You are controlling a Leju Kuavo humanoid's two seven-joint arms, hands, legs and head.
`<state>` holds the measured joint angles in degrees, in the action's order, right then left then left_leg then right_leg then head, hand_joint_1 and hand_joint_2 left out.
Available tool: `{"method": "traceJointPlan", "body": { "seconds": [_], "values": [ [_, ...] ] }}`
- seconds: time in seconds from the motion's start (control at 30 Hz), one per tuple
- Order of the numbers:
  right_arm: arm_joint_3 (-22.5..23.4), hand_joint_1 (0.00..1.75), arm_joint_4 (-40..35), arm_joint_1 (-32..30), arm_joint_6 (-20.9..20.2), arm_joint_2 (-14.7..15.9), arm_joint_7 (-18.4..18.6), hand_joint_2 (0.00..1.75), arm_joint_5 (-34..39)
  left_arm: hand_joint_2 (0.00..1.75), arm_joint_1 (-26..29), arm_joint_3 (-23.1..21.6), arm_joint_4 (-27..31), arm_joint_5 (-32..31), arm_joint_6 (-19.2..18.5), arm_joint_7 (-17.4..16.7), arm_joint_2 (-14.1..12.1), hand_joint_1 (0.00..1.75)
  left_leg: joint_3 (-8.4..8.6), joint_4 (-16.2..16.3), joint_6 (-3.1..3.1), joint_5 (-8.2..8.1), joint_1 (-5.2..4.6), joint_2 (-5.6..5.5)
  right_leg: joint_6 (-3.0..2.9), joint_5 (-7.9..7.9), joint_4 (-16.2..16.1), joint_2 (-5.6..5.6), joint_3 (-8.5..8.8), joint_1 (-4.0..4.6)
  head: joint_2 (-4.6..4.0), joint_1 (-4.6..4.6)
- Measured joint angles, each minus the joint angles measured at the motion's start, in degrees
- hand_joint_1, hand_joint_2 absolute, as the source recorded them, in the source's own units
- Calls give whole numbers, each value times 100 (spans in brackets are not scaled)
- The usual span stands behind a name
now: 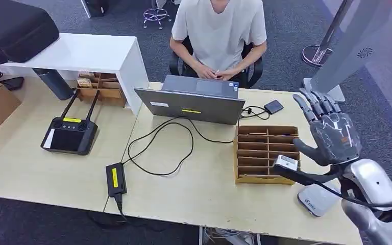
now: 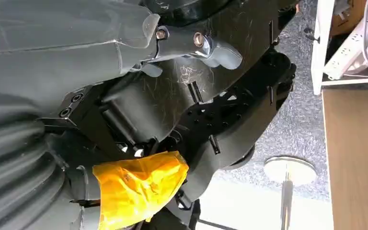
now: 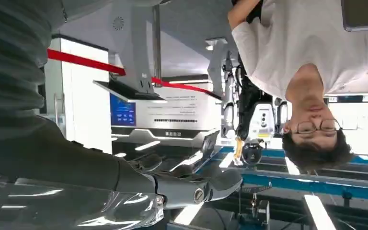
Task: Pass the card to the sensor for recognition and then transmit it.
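Observation:
My right hand [image 1: 329,133] is raised over the table's right end, just right of a slotted cardboard box [image 1: 255,178]. Its fingers are stretched apart and point away from me, and it holds nothing. In the right wrist view the thumb [image 3: 206,187] and fingers [image 3: 148,162] are stretched out in the air in front of a seated person [image 3: 311,43]. A white flat pad [image 1: 314,200] lies on the table below my right forearm. A small black square device [image 1: 273,106] on a cable lies behind the box. My left hand [image 2: 191,45] hangs beside my dark body with its thumb out, holding nothing.
A person [image 1: 218,30] sits across the table behind a grey laptop [image 1: 194,102]. Black cables [image 1: 158,148] loop from it to a power brick [image 1: 115,178]. A black controller [image 1: 69,135] lies at the left. A grey stand [image 1: 347,46] rises at the far right.

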<state>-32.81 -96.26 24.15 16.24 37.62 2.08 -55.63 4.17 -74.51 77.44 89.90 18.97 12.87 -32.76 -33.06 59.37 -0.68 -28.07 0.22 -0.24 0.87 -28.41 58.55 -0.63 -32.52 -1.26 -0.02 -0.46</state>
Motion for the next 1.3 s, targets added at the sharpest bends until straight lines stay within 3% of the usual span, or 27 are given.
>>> {"method": "traceJointPlan", "body": {
  "seconds": [0.57,1.3],
  "values": [
    [153,0,1346,-217,374,-378,87,175,-321,175,-56,-114,4,2,-57,-125,-31,0,-3,0,0,0,0,-1,0,1,0,-1,0,0,0,0],
    [393,0,3021,211,605,-986,170,175,-568,175,-271,-135,-35,-39,-81,-444,33,0,-3,0,0,0,0,0,0,1,0,0,-1,0,-2,0]
  ]
}}
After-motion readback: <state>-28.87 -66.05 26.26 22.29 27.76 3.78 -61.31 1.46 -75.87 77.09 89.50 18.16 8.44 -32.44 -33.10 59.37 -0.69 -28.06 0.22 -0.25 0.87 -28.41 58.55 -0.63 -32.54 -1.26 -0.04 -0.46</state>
